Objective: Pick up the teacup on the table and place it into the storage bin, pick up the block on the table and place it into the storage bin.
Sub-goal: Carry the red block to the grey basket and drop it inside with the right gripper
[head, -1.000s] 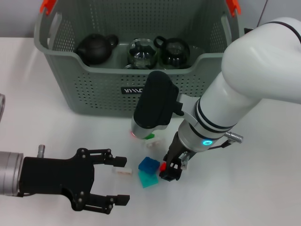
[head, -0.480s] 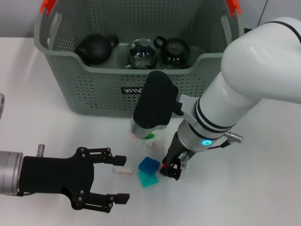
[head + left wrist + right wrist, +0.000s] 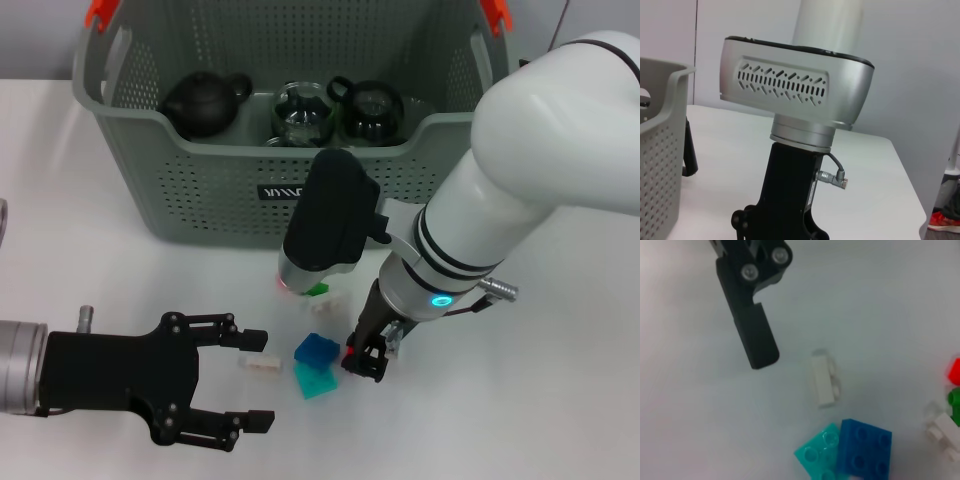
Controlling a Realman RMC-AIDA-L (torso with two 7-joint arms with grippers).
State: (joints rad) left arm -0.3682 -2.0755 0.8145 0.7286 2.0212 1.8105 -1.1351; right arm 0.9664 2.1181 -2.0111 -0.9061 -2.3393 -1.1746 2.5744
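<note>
Already three teapot-like vessels [image 3: 290,108] are held in the storage bin [image 3: 200,190]; blocks are left: right gripper [image 3: 364,362] pinches a red block [image 3: 347,353], left gripper [image 3: 255,382] is spread.

Robot test lab, bare white worktop [image 3: 80,200], plain pale walls [image 3: 900,60], toy bricks [image 3: 845,450] laid out as test pieces
</note>
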